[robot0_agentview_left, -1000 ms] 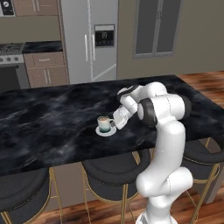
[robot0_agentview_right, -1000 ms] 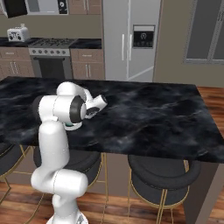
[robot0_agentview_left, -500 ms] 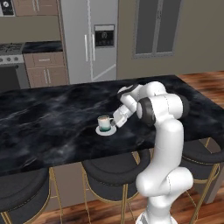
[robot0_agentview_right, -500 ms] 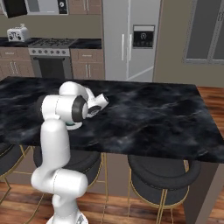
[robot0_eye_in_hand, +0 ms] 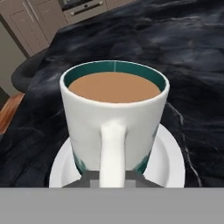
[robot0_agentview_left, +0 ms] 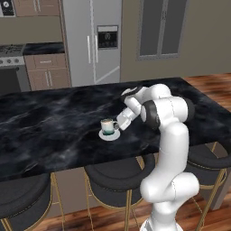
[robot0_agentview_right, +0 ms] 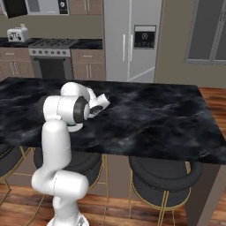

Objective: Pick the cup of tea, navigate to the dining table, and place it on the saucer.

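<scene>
1. The cup of tea point(robot0_agentview_left: 108, 126) stands upright on the saucer point(robot0_agentview_left: 109, 135), which lies on the black marble surface of the dining table point(robot0_agentview_left: 54, 122), near its front edge above the stools point(robot0_agentview_left: 116, 173).

2. In the hand view the cup of tea point(robot0_eye_in_hand: 114, 117) sits centred on the saucer point(robot0_eye_in_hand: 168, 159), white rim showing on both sides, the tea level and unspilled. Its handle points straight back at me.

3. My end effector point(robot0_agentview_left: 120, 124) is at that handle, just right of the cup in the left base view. The finger tips point(robot0_eye_in_hand: 89, 180) flank the handle's lower end, so I am closed on the handle, or very nearly so.

4. What has changed over the last second is slight. The cup and saucer look to be in the same places as in the earlier pictures, but my arm has shifted slightly to the right in the right base view. The fingers had been fully clamped and have just begun to ease, though the pictures hardly show any gap.

5. I judge that the placement itself is done: the cup is borne by the saucer, not by me.

6. What I think remains is to finish letting go and draw straight back along the handle's line, without a sideways nudge that could drag the cup off centre or slop the tea.

7. From the right base view my own arm hides the cup, so I cannot check it there.
</scene>
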Controlling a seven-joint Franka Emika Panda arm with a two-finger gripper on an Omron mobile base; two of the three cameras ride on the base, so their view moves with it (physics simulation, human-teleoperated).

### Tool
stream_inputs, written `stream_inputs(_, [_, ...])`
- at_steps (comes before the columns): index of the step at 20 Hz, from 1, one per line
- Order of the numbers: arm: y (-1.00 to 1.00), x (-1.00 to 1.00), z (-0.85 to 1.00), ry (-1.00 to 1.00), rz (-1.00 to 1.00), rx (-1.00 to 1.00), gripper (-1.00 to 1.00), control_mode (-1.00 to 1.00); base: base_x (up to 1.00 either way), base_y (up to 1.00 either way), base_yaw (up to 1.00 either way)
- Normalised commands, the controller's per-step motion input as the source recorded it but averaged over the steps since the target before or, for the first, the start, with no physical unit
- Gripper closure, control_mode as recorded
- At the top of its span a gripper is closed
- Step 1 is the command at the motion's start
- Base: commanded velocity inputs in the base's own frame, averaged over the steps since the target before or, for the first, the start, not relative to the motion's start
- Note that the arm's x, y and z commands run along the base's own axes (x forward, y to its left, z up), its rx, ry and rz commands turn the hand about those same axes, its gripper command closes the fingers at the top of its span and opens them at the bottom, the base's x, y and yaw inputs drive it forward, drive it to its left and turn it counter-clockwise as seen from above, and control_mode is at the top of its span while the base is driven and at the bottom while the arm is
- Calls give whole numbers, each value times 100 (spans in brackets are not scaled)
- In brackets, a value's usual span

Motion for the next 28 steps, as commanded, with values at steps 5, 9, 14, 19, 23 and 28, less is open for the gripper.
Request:
stream_inputs(5, [0, 0, 0, 2, 0, 0, -100, -100, 0, 0, 0])
stream_inputs(9, [0, 0, 0, 1, 0, 0, -100, -100, 0, 0, 0])
stream_inputs(14, [0, 0, 0, 0, 0, 0, -100, -100, 0, 0, 0])
stream_inputs(19, [0, 0, 26, -7, 0, 6, -100, -100, 0, 0, 0])
stream_inputs(23, [0, -4, 59, -15, 0, 8, -100, -100, 0, 0, 0])
stream_inputs(28, [0, -23, 55, -12, 0, 5, -100, -100, 0, 0, 0])
